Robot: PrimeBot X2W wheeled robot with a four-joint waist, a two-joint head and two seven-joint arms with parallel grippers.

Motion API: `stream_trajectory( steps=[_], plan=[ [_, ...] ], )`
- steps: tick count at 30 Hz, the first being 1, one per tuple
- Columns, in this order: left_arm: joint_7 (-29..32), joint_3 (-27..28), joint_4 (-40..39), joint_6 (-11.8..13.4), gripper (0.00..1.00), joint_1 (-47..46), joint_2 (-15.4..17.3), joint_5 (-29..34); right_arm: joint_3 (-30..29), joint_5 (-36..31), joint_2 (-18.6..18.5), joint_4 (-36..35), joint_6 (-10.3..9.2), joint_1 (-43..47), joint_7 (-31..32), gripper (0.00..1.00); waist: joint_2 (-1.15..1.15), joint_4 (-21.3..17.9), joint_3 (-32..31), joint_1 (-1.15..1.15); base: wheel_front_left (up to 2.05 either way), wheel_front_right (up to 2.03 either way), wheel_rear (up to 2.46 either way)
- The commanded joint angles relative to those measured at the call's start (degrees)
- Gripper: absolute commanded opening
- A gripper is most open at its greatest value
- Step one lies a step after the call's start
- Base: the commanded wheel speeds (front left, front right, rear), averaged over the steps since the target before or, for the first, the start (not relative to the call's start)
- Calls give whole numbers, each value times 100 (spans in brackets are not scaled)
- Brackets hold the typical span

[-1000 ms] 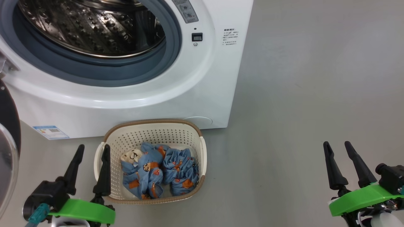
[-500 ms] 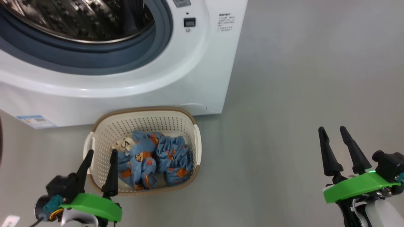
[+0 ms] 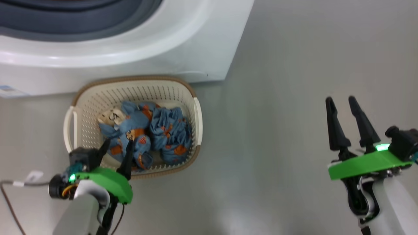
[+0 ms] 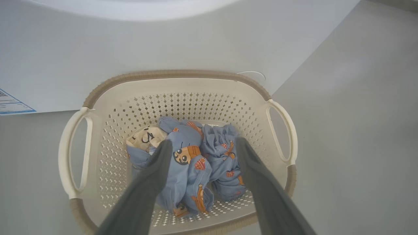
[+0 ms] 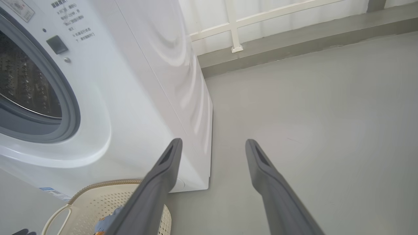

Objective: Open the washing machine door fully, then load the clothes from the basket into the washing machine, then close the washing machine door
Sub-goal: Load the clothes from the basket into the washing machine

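Clothes (image 4: 192,166), two crumpled bundles of light blue fabric printed with orange-brown cartoon figures, lie side by side in the bottom of the basket (image 4: 176,75). The bundle with the cream patch is on the side of the left gripper's left finger. The left gripper (image 4: 204,143) hangs over them with its two dark fingers spread wide and nothing clasped between them. In the left wrist view the left fingertip crosses the patched bundle and the right fingertip crosses the outer edge of the other. I cannot tell whether either tip touches the fabric.

The basket is cream, with perforated walls and a brown woven-look rim, and one pale handle stands outside each finger. Just beyond the fingertips, its far rim sits close to the white front of the washing machine (image 3: 130,52). A blue label (image 4: 11,104) is stuck low on that front, well out past the left finger. Farther on, in the head view, runs the curved grey door seal (image 3: 81,19).

The right gripper (image 3: 340,99) is well apart from the basket, over bare grey floor (image 3: 277,98), with its fingers parted and empty. In its own view the machine's front corner stands beyond its left finger, and the steel drum (image 5: 26,81) is farther out on that side. Open floor stretches beyond the right finger to a white railing (image 5: 233,29).
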Motion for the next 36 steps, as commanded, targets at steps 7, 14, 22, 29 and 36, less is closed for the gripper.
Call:
stream_trajectory(
  steps=[7, 14, 22, 29, 36],
  plan=[
    [422, -310, 1156, 4, 100, -1027, 256, -200, 114, -70, 119, -217, 32, -435, -70, 100, 0, -152, 882, 0, 0, 0, 0],
    [845, -544, 1555, 4, 100, -1595, 330, -328, 152, -65, 214, -267, 32, -637, -70, 100, 0, -256, 1244, 0, 0, 0, 0],
    [1185, -608, 1791, 106, 100, -2120, 610, -417, 146, -68, 333, -333, 32, -823, -70, 100, 0, -449, 1685, 0, 0, 0, 0],
    [1457, -542, 1863, 186, 100, -2430, 743, -537, 173, -72, 423, -422, 32, -951, -70, 100, 0, -574, 1996, 0, 0, 0, 0],
    [1702, -560, 1887, 269, 100, -2622, 880, -573, 249, -70, 484, -467, 32, -1034, -70, 100, 0, -685, 2194, 0, 0, 0, 0]
  ],
)
